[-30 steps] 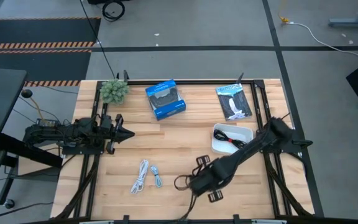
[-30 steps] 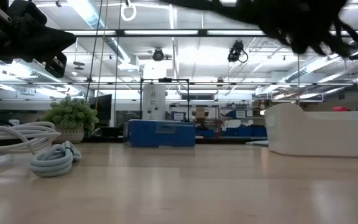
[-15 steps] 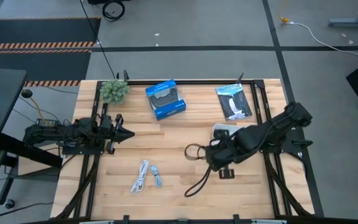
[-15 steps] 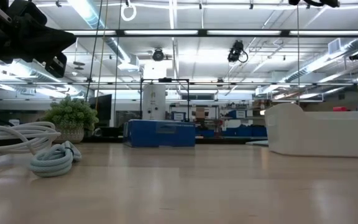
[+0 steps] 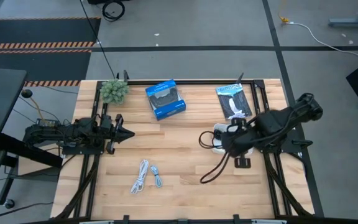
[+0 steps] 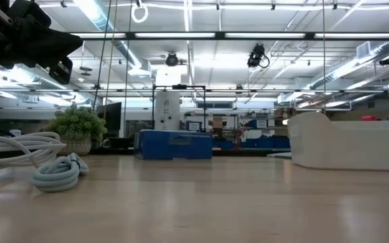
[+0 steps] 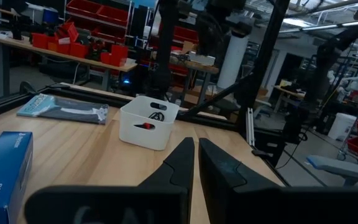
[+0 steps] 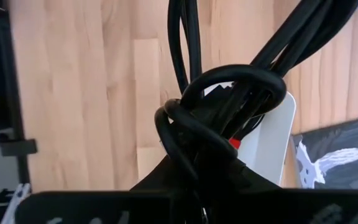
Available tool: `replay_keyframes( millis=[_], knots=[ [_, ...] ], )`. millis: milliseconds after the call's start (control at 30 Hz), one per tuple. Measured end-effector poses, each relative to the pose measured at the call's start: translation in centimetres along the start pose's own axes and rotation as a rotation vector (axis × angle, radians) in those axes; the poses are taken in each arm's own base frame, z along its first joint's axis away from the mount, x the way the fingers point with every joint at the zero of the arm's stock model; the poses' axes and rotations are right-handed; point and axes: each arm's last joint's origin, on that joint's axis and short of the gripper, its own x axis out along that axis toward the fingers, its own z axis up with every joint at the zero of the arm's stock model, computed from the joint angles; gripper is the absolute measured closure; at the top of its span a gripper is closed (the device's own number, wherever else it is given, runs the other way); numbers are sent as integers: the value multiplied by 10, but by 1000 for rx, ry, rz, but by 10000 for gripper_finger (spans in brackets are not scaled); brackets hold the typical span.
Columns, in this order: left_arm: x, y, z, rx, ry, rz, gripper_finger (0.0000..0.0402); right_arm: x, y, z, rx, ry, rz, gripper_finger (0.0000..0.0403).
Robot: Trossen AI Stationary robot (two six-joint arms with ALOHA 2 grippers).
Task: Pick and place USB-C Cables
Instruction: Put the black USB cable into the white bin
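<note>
You've got a small potted plant (image 5: 114,91) at the table's (image 5: 179,149) far left corner, a blue Sony box (image 5: 165,99) just right of it, and a dark printed packet (image 5: 234,101) further right along the far edge. White bin (image 7: 148,121) sits just in front of that packet. Off the table: a white cord with a yellow end (image 5: 303,26) on the floor, and a black cord (image 5: 98,37) trailing away.
</note>
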Motion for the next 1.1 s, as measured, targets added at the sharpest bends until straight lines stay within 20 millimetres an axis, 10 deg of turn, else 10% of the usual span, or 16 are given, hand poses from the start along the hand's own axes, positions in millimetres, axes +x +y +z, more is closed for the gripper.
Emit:
replay_keyframes(
  millis=[733,1100],
  knots=[
    [0,0,0,0,0,0,372,-116,-53,-55,7,-857,53,361],
    [0,0,0,0,0,0,372,-135,-62,-63,-8,-1007,36,361]
  ],
)
